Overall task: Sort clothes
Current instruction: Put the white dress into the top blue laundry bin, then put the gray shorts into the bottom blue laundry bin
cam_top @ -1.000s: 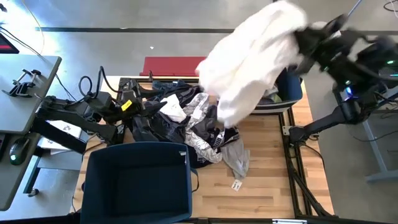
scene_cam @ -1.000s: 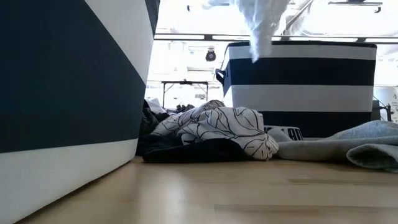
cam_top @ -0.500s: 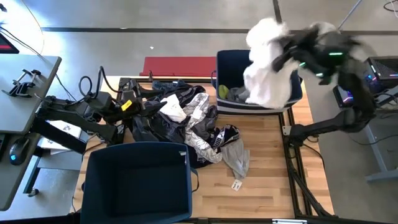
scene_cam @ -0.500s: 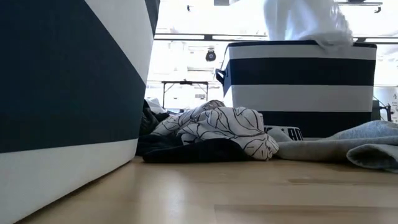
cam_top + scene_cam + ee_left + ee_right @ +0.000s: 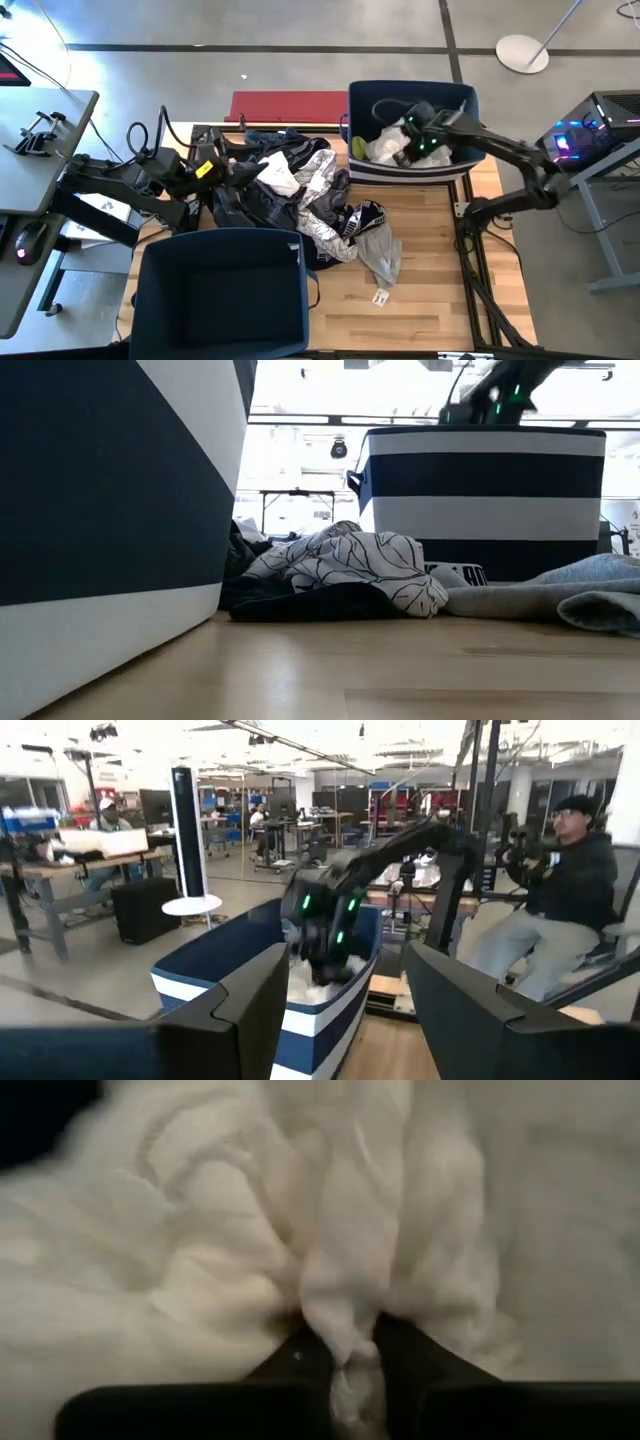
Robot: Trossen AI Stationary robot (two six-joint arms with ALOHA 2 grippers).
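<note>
My right gripper (image 5: 412, 140) is down inside the far striped dark blue bin (image 5: 470, 105), shut on a white garment (image 5: 385, 148) that lies bunched in the bin beside a yellow garment (image 5: 357, 147). The right wrist view shows the white garment (image 5: 200, 1260) filling the picture. A pile of black, white, patterned and grey clothes (image 5: 300, 195) lies on the table's middle. My left gripper (image 5: 232, 170) waits open at the pile's left side, its fingers (image 5: 250, 1010) empty. My right gripper pinches a bunched fold of the white garment (image 5: 345, 1305) between its two fingers (image 5: 400, 1345). It comes from above, slanting down into the bin. The cloth spreads out slack ahead of the fingers and rests in the bin.
A second dark blue bin (image 5: 220, 290) stands at the table's near left and fills the low view's left (image 5: 110, 510). A flat red board (image 5: 285, 105) lies beyond the far edge. A grey garment (image 5: 378, 250) lies on bare wood at near right. People sit in the room behind (image 5: 570, 910).
My right gripper has carried the white garment from high up at the right a little to the left and down into the far bin. The garment hung spread out below the gripper a second ago; now it lies bunched inside the bin.
</note>
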